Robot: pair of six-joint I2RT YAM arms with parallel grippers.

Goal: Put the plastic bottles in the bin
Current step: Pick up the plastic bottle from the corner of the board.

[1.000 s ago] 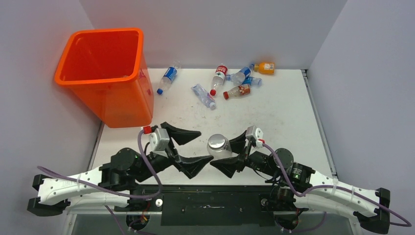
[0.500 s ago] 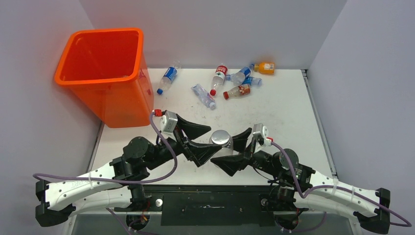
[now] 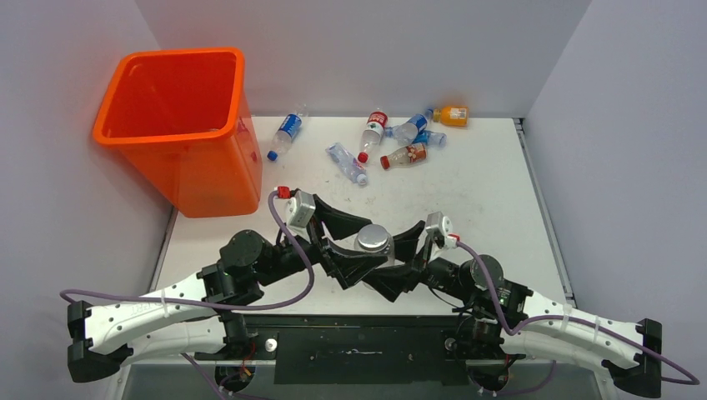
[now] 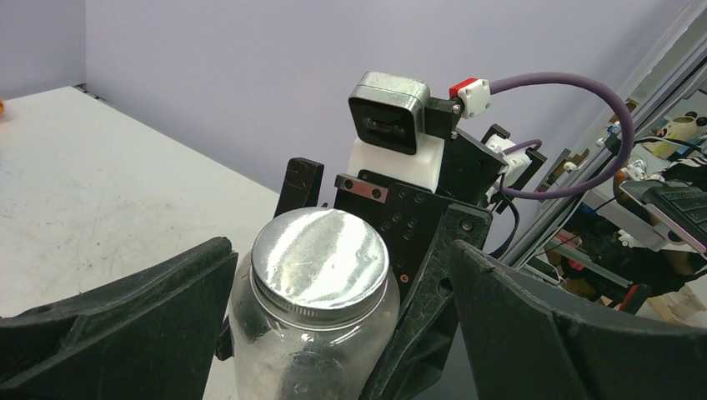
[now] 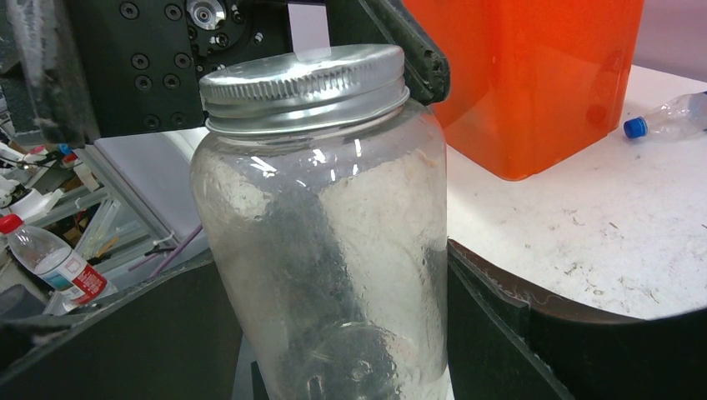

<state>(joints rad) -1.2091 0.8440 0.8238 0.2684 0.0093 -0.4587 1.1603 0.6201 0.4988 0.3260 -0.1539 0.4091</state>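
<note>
Several plastic bottles (image 3: 373, 132) lie on the far part of the table, one with a blue label (image 3: 288, 133) nearest the orange bin (image 3: 167, 133) at the far left. My right gripper (image 3: 392, 254) is shut on the body of a glass jar (image 5: 321, 208) with a silver metal lid (image 3: 373, 239), held upright near the front edge. My left gripper (image 4: 342, 258) is open, its fingers on either side of the jar's neck (image 4: 321, 267), with a gap on the right side. The right wrist view shows the bin (image 5: 534, 75) behind the jar and a blue-capped bottle (image 5: 667, 117).
Grey walls close in the table at the back and sides. The bin stands against the left wall. Both arms meet at the front middle. A red-capped bottle (image 5: 54, 262) lies below the table level at the left of the right wrist view.
My left arm has swung right and forward, so its open fingers now straddle the jar. The right gripper has kept its hold, with the jar hardly moving.
</note>
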